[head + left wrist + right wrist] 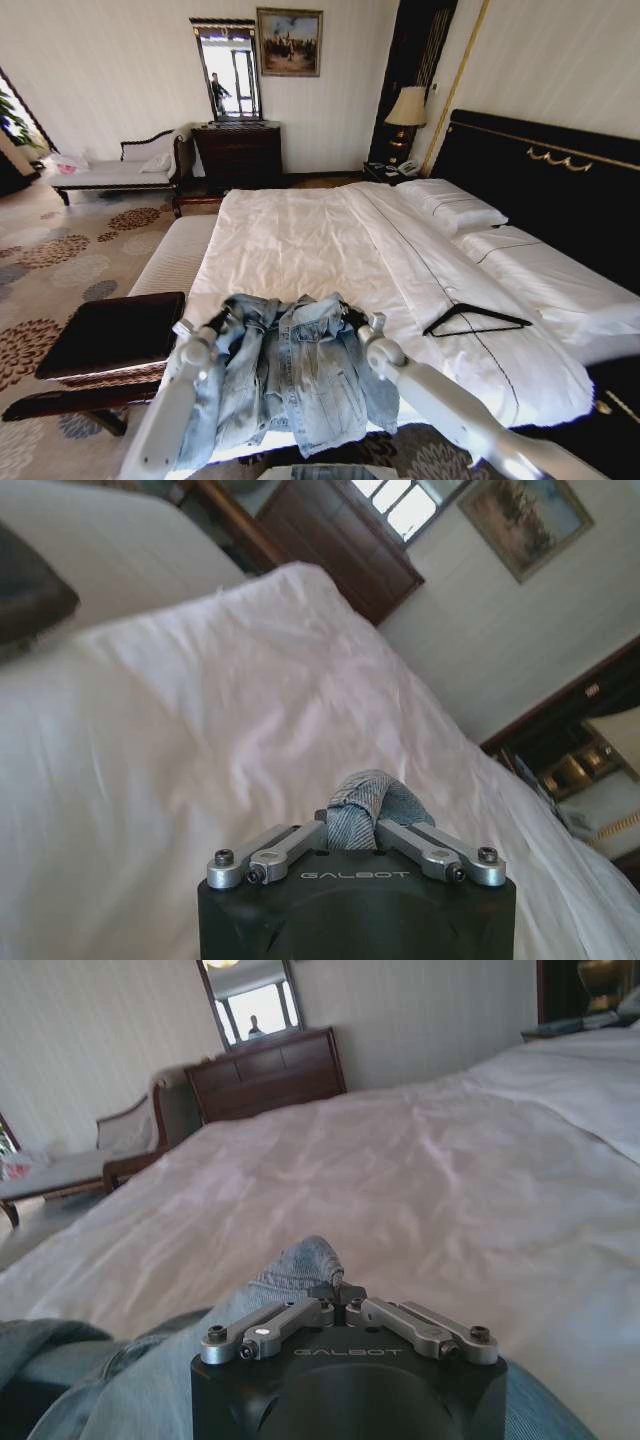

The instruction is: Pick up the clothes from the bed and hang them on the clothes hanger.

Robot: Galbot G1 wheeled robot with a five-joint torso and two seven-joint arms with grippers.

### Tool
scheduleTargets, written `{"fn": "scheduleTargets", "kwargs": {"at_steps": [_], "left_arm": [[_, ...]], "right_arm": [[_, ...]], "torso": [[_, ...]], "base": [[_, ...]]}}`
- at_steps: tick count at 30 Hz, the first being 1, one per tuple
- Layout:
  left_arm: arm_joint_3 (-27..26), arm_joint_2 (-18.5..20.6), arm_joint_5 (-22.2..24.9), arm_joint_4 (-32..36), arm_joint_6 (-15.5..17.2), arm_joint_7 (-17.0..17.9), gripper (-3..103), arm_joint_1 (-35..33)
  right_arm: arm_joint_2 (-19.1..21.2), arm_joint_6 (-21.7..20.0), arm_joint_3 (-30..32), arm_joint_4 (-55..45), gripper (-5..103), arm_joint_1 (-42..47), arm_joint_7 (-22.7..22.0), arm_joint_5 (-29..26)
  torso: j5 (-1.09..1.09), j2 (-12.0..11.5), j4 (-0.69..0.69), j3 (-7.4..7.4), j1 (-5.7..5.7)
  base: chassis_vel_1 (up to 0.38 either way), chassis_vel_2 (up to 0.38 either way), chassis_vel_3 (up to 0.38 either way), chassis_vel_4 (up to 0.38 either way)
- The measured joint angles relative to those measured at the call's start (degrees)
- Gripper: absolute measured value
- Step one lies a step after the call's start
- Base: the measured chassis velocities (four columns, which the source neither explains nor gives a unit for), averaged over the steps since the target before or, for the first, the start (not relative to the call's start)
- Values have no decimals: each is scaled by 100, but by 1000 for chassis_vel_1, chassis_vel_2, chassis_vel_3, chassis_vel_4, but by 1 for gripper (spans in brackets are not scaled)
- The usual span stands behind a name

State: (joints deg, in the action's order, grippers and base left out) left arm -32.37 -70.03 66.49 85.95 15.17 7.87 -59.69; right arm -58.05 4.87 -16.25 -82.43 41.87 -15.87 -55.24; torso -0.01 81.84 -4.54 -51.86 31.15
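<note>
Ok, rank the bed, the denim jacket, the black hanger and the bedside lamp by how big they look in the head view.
1. bed
2. denim jacket, held at both shoulders by the left gripper and right gripper
3. and 4. black hanger and lamp: unsure, since the lamp stands farther away.

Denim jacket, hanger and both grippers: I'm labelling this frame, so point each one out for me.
denim jacket (300, 375): head view, back panel.
hanger (478, 319): head view, bottom bar, lying on the bed.
left gripper (355, 832): left wrist view, where it pinches denim.
right gripper (340, 1300): right wrist view, where it pinches denim.
</note>
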Motion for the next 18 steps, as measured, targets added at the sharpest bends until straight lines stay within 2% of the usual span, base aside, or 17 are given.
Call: {"fn": "scheduleTargets", "kwargs": {"at_steps": [3, 8, 12, 14, 15, 18], "left_arm": [[-176, 178, 0, -321, -80, -193, 3, 271], [-394, 191, -14, -400, -152, -452, 3, 301], [-512, 144, -85, -241, -188, -537, 3, 130], [-695, 106, -54, 248, -218, -559, 3, -134], [-695, 106, -54, 248, -218, -559, 3, -134], [-928, 136, 133, 1219, -263, -530, 3, -503]], "right_arm": [[-438, 325, -137, 519, 1, -470, 282, 35], [-657, 541, -180, 871, 1, -777, 508, 79], [-519, 590, -119, 799, 1, -795, 580, 79], [-222, 717, 118, 416, 1, -671, 762, 90], [-222, 717, 118, 416, 1, -671, 762, 90], [205, 867, 540, -325, 1, -407, 1065, 53]], "torso": [[-1, 0, 4, -1, 3], [0, 0, 3, -1, 2], [0, 0, 2, -1, 2], [0, 0, 1, -1, 1], [0, 0, 1, -1, 1], [0, 0, 2, 0, 1]], "base": [[0, 0, 0, 0], [0, 0, 0, 0], [0, 0, 0, 0], [0, 0, 0, 0], [0, 0, 0, 0], [0, 0, 0, 0]]}}
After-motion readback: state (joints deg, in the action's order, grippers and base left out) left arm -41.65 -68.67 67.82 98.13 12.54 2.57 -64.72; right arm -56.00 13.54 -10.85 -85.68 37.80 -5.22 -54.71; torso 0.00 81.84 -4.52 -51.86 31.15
